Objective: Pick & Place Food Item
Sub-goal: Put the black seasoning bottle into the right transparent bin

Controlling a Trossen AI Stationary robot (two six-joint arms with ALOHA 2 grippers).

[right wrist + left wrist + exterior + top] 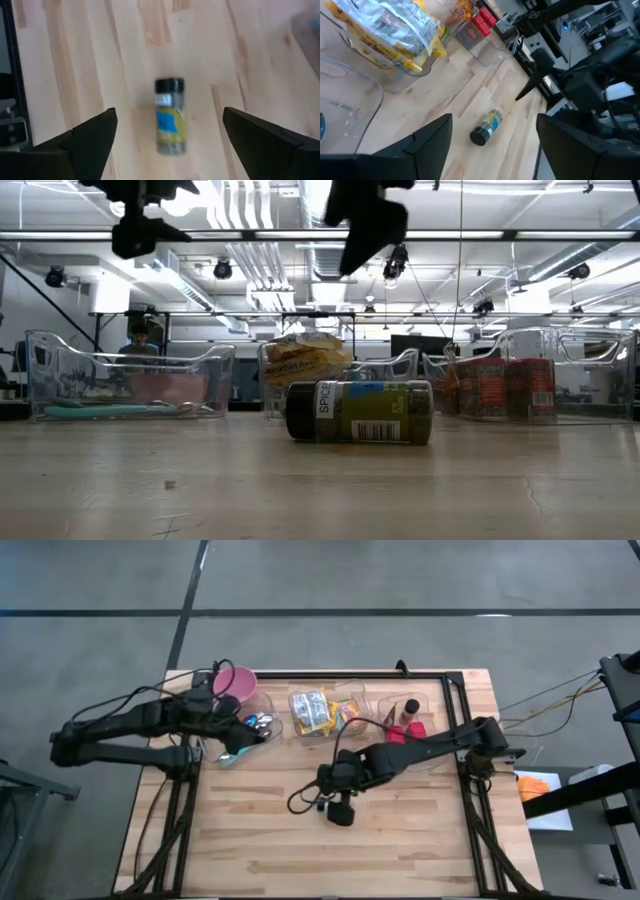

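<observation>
A spice jar with a black cap and a blue-and-yellow label lies on its side on the bare wooden table, near the middle. My right gripper hangs above it, open and pointing steeply down. Its two fingers stand wide on either side of the jar and clear of it. In the high view this gripper covers the jar. My left gripper is open over the left clear bin, holding nothing. The left wrist view shows the jar far off on the table.
Three clear bins stand in a row along the far side. The left one holds a pink bowl and utensils, the middle one yellow snack bags, the right one red cans. Bare wood lies toward the near edge.
</observation>
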